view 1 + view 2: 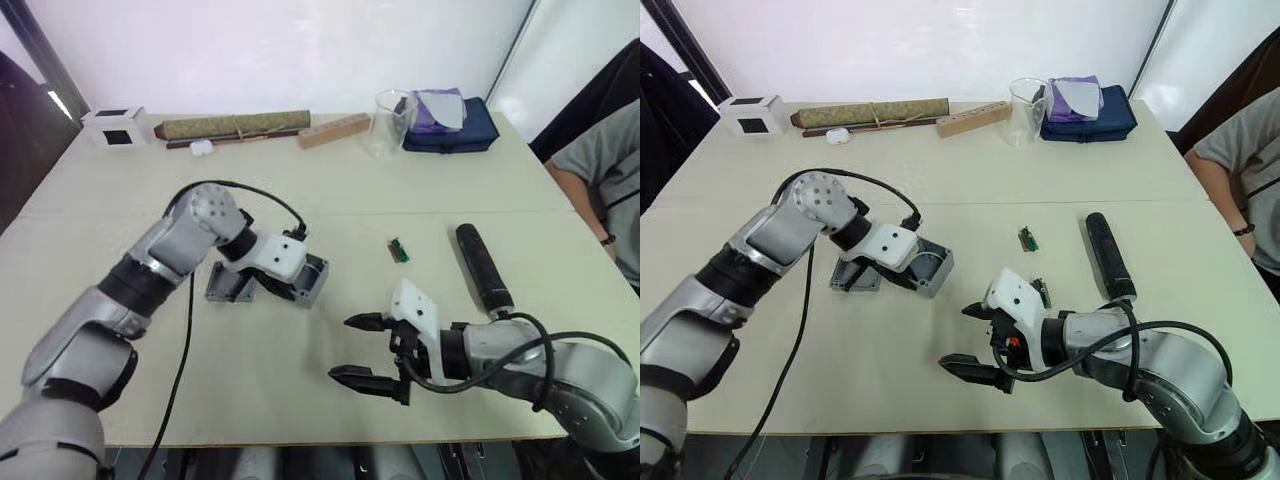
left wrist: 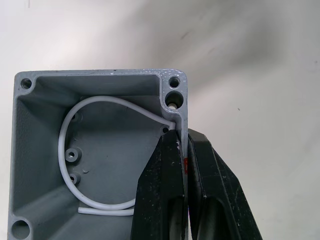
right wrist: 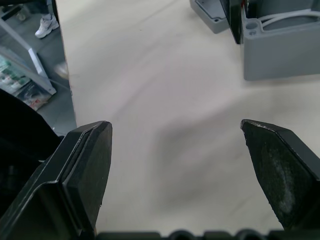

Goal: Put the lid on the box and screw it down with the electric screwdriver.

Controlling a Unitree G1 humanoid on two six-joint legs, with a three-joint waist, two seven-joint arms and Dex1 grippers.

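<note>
The grey box (image 2: 100, 150) sits open side up at mid-table, with a white ring inside. My left gripper (image 2: 183, 145) is shut on one of its side walls, one finger inside and one outside. The flat grey lid (image 1: 225, 285) lies on the table just left of the box (image 1: 314, 282), partly hidden behind the left gripper. The black electric screwdriver (image 1: 483, 267) lies on the table to the right. My right gripper (image 1: 342, 348) hovers open and empty near the front edge, between the box and the screwdriver; its wrist view shows the box (image 3: 280, 50) ahead of it.
Small green parts (image 1: 399, 250) lie between box and screwdriver. Along the far edge stand a white cube (image 1: 115, 127), a rolled mat (image 1: 235, 125), a wooden block (image 1: 333, 130), a glass beaker (image 1: 392, 122) and a blue pouch (image 1: 450, 125). A person (image 1: 600, 170) sits at the right.
</note>
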